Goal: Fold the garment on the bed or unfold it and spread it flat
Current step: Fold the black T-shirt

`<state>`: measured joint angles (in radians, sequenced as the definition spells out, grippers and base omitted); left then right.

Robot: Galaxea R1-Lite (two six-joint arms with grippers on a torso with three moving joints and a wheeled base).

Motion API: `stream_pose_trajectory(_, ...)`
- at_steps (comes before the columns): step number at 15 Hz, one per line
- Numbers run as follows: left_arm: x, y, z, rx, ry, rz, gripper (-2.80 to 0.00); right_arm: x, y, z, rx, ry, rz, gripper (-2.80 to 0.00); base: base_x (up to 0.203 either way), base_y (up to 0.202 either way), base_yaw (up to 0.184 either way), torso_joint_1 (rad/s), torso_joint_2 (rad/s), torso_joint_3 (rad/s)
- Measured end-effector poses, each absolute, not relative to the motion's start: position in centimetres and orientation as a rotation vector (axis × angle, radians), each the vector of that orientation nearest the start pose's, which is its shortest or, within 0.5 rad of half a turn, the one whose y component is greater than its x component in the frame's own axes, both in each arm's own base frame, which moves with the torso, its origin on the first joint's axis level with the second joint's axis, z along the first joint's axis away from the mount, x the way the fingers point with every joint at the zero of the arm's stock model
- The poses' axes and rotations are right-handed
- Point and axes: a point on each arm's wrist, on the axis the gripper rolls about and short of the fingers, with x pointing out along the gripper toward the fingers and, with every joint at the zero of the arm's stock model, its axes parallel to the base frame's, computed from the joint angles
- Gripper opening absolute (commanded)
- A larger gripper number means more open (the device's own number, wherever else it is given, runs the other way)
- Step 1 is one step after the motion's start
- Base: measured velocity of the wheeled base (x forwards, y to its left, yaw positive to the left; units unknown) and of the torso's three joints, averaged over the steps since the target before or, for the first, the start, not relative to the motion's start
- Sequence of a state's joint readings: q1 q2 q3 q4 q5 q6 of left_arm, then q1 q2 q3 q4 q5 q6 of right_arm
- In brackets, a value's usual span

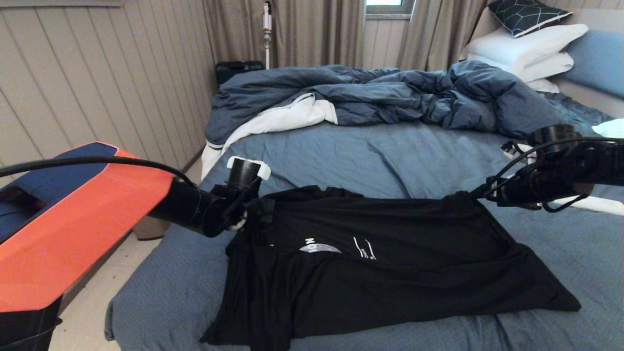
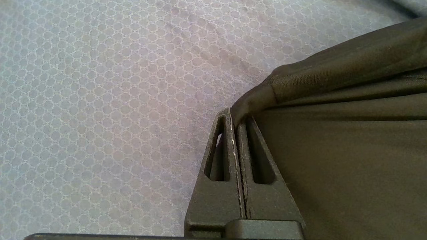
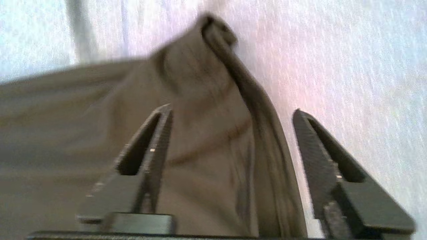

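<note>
Your head camera looks forward and down across the bed [image 1: 390, 151], from beside its long side, with the pillows [image 1: 526, 46] at the far right; your left wrist camera sits close behind the left gripper [image 2: 237, 121], facing the sheet; your right wrist camera sits equally close behind the right gripper [image 3: 233, 115]; all three share the garment [image 1: 390, 253].

Garment [image 1: 390, 263] on bed [image 1: 390, 151], duvet [image 1: 390, 95] behind, pillows [image 1: 526, 48] beyond

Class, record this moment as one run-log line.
left gripper: shut on garment edge | right gripper: open, straddling the opposite edge | garment: partly folded on bed
</note>
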<state>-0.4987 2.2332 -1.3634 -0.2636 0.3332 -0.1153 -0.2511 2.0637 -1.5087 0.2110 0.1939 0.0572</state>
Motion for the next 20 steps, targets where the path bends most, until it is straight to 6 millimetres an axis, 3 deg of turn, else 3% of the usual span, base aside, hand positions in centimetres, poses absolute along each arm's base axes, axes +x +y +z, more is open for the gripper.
stream_pose_trajectory(7,38.8,-20.3,9.3,0.135,0.565,-0.129,-2.8,41.2,-9.5,14.2,0.198,0.721,-0.104,0.0,0.0,0.0,0.0,0.0,0.0,0.0)
stream_pose_trajectory(13,38.9,-20.4,9.2,0.135,0.567,-0.133,-2.8,42.8,-7.6,14.1,0.153,0.629,-0.056,0.0,0.0,0.0,0.0,0.0,0.0,0.0)
stream_pose_trajectory(18,38.9,-20.4,8.9,0.137,0.572,-0.134,-2.8,43.3,-7.5,13.1,0.103,0.642,-0.033,0.0,0.0,0.0,0.0,0.0,0.0,0.0)
stream_pose_trajectory(19,38.9,-20.4,8.9,0.138,0.573,-0.134,-2.8,43.4,-7.5,12.8,0.105,0.647,-0.035,-2.8,0.0,0.0,0.0,0.0,0.0,0.0)
stream_pose_trajectory(20,38.9,-20.4,8.8,0.138,0.575,-0.135,-2.8,43.4,-7.6,12.7,0.106,0.651,-0.036,-2.8,0.0,0.0,0.0,0.0,0.0,0.0)
